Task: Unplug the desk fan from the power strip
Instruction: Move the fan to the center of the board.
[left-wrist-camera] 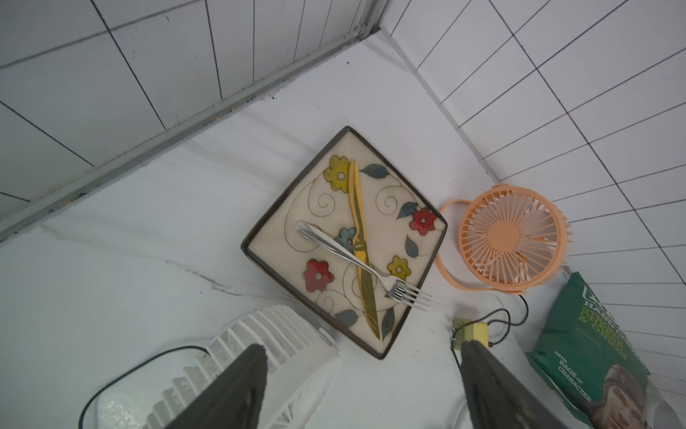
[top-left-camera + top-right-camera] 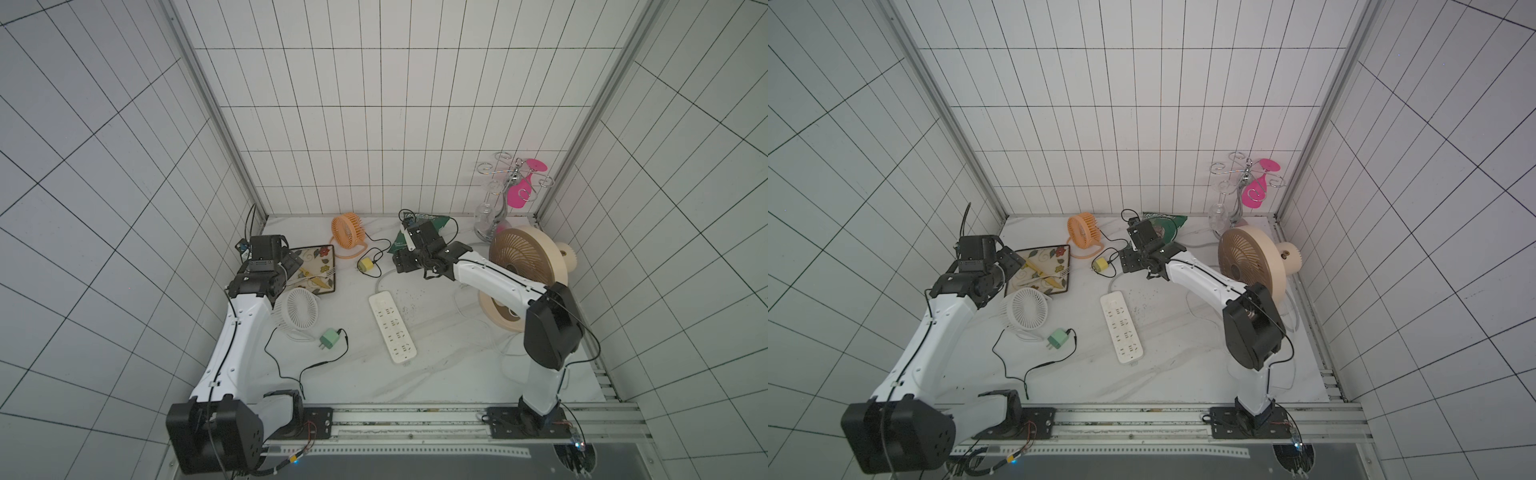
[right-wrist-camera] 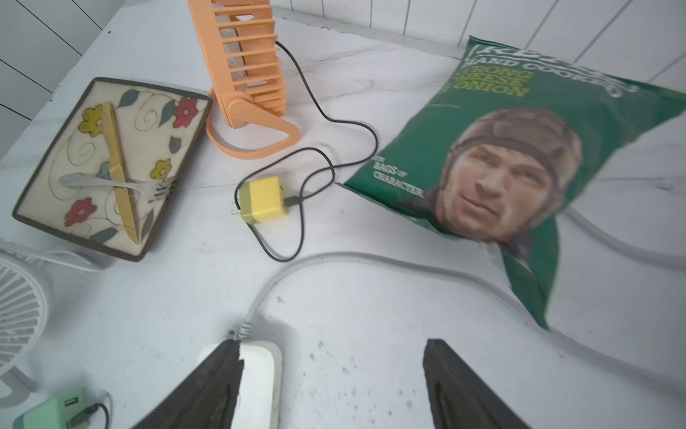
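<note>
Right wrist: power strip [image 3: 261, 367] beside end effector [image 3: 333, 343].

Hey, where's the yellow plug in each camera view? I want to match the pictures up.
Top view: yellow plug between orange fan and power strip.
Top view: the plug in the same spot, on the fan's near side.
Left wrist: the plug between plate and crisp bag.
Right wrist: the plug beside the bag, prongs toward the plate.
Shared landmark: the orange fan, whose black cable runs to the plug.
</note>
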Robot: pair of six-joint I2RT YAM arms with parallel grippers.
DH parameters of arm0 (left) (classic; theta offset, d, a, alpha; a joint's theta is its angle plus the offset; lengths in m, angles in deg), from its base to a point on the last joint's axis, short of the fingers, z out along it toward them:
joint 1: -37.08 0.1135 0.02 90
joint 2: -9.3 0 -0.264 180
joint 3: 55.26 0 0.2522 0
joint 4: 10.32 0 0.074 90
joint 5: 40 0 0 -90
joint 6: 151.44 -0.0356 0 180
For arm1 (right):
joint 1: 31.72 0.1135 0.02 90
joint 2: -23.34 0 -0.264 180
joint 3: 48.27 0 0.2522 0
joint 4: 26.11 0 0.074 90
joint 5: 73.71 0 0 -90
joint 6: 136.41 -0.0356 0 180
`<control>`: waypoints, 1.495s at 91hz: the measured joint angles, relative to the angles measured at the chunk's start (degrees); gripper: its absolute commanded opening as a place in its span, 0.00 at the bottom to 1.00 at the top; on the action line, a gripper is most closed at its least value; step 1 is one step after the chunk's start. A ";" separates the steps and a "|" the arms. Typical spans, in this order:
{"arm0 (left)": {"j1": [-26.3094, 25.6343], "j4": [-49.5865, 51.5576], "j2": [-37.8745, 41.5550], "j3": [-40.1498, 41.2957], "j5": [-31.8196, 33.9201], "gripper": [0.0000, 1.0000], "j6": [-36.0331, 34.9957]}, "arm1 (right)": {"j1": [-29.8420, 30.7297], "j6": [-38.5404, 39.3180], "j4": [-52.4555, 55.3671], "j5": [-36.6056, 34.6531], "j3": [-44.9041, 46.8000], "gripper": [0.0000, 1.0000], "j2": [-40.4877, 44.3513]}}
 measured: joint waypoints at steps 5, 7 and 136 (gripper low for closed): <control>0.66 -1.92 0.15 1.60 1.70 0.94 -1.97 | 0.22 0.22 -0.66 -2.60 6.29 0.79 4.37; 0.92 -2.73 0.15 2.21 2.23 0.95 -2.86 | 0.22 0.26 -0.96 -3.39 8.76 0.79 6.01; 5.18 -54.64 -5.81 31.08 5.29 0.97 -20.96 | -41.62 17.92 -57.77 6.05 58.90 0.90 19.19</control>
